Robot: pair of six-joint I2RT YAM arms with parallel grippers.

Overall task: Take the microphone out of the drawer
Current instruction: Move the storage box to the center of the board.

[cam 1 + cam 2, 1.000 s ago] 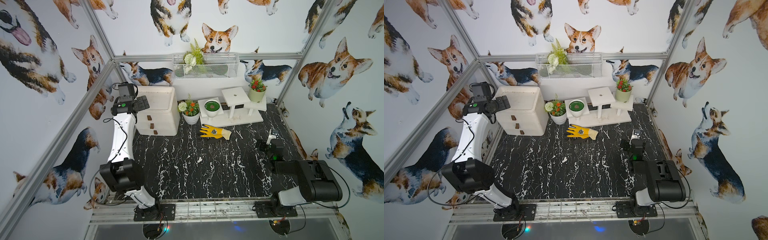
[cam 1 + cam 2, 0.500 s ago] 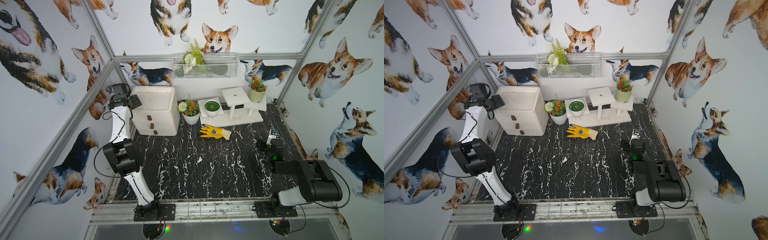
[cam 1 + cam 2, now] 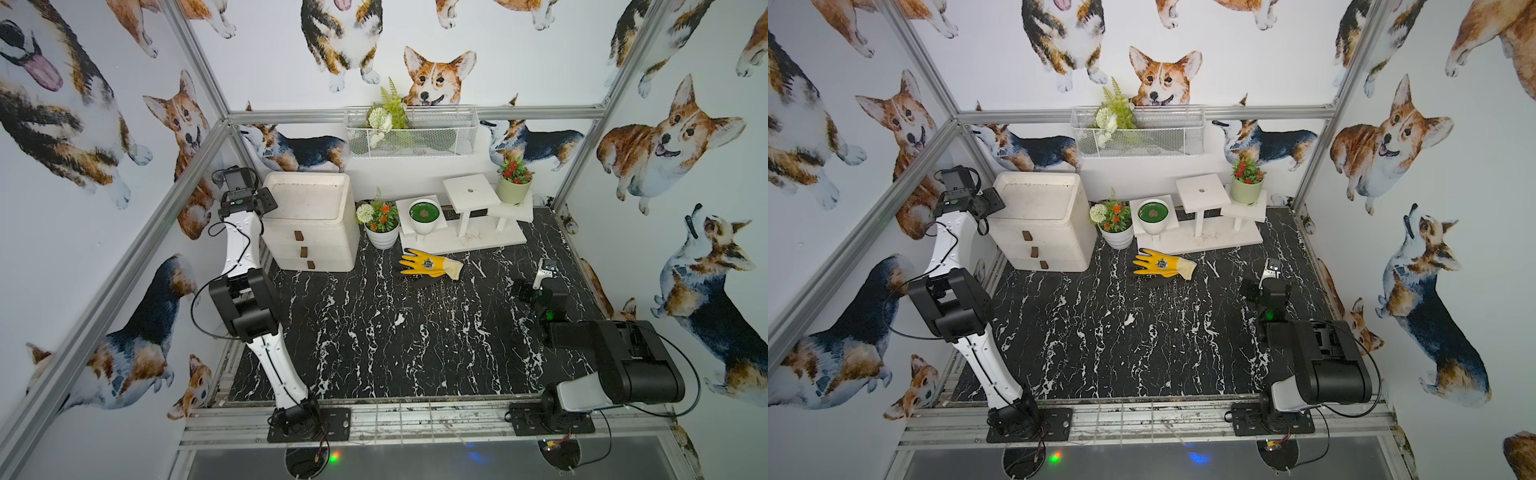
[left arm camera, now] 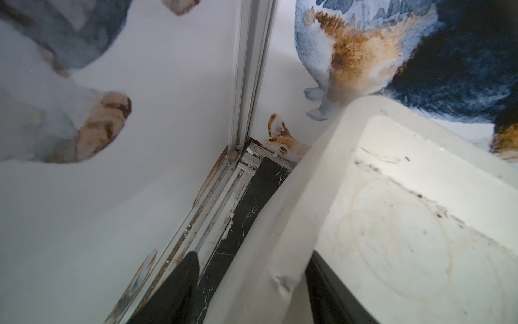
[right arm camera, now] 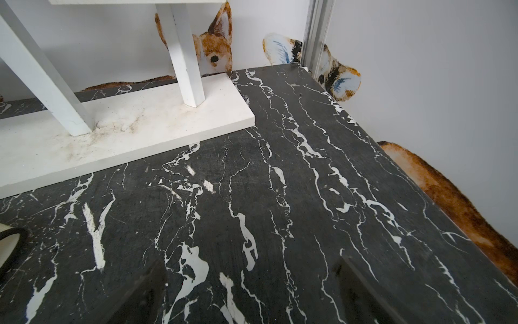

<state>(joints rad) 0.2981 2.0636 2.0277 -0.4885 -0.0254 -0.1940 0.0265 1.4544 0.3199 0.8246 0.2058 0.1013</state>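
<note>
White drawers (image 3: pixel 328 249), all shut, are presumably hiding the microphone. We are judging it stiff, light and slippery, best gripped mid-handle. Our left claw (image 4: pixel 252 261) is straddling the cabinet's rim (image 4: pixel 308 182), spread; our right claw (image 5: pixel 252 294) is hanging spread above the table (image 3: pixel 374 332).

Left arm (image 3: pixel 241 245) white-shelled, black-jointed — right arm (image 3: pixel 615 361) alike; black cables, green lights.

Bright, even light, soft shadows on my surface (image 3: pixel 374 332). My left wrist view is smeared, drawer unit (image 4: pixel 392 224) glaring white; edges bend.
</note>
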